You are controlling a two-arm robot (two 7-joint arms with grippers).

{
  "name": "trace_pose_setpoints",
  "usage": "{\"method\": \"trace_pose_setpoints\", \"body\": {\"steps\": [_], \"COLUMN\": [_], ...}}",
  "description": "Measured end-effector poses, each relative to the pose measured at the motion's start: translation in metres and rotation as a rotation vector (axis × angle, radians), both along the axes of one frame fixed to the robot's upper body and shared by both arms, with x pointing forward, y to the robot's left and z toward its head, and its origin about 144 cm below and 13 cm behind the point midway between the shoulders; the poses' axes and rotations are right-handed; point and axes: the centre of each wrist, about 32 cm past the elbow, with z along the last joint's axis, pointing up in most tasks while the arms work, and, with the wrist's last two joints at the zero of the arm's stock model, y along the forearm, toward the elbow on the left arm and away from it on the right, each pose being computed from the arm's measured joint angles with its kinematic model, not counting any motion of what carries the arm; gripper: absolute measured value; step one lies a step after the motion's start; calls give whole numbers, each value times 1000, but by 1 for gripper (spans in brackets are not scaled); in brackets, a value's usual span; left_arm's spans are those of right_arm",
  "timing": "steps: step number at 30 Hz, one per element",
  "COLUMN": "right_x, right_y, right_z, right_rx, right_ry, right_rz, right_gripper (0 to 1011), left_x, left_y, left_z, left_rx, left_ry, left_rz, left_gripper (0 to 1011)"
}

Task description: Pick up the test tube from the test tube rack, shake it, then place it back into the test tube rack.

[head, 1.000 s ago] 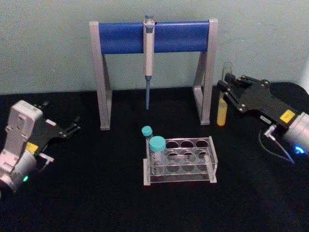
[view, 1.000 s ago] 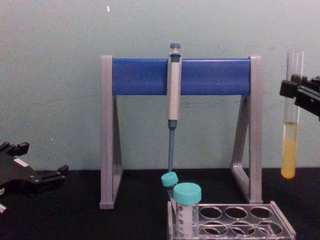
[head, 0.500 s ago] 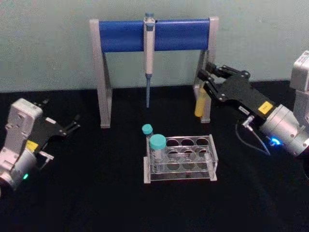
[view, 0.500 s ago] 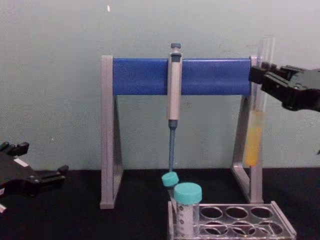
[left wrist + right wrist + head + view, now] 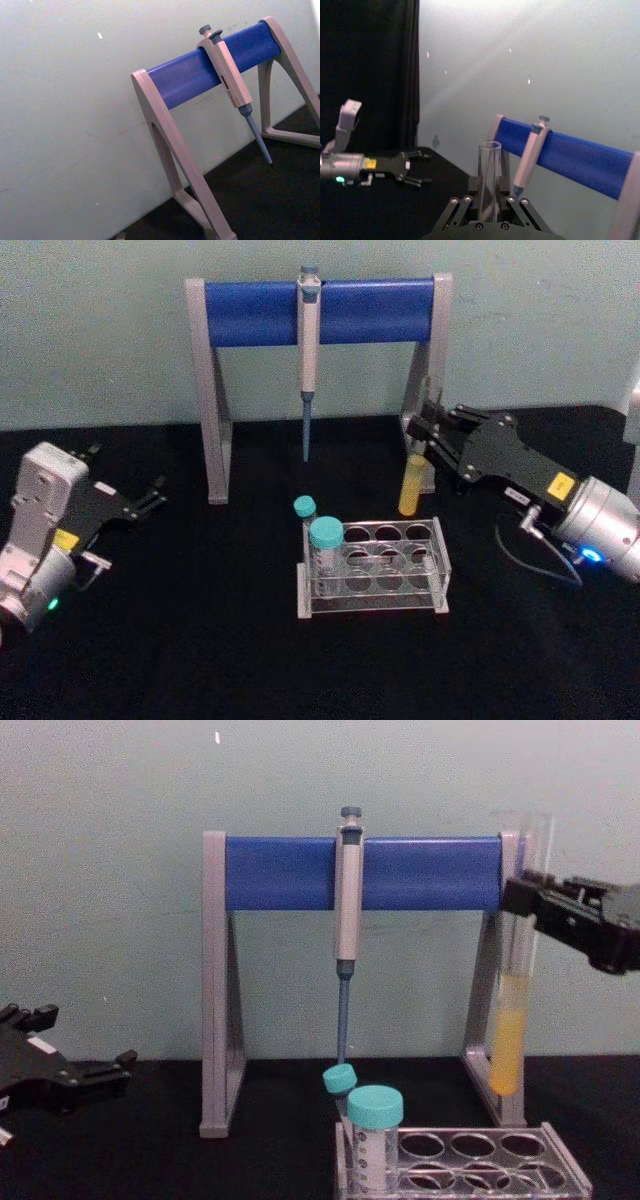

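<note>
One capless test tube is clamped upright in your right gripper, hovering just behind the right rear corner of the test tube rack. Lower it off-centre and it'll probably knock the top plate and slosh. Left gripper idles splayed, well left of the rack.

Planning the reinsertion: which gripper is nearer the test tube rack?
Right. The right gripper holds the test tube just behind the right rear corner of the test tube rack; the left gripper sits far to its left.
</note>
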Motion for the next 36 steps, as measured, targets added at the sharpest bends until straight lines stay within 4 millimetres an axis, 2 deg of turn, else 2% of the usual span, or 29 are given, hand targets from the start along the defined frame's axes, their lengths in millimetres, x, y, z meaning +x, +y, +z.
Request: {"method": "trace_pose_setpoints", "body": {"steps": [8, 36], "right_x": [-2, 0], "right_y": [-5, 11], "right_z": [-4, -22], "right_rx": [-12, 2], "right_ry": [-6, 47], "right_rz": [-32, 37], "right_gripper": [229, 229], "left_x": [0, 0], "left_y": [0, 0], "left_z": [0, 0], "left_rx": [0, 0], "left_ry": [0, 0], "left_rz": [0, 0], "left_gripper": [1001, 1001]}}
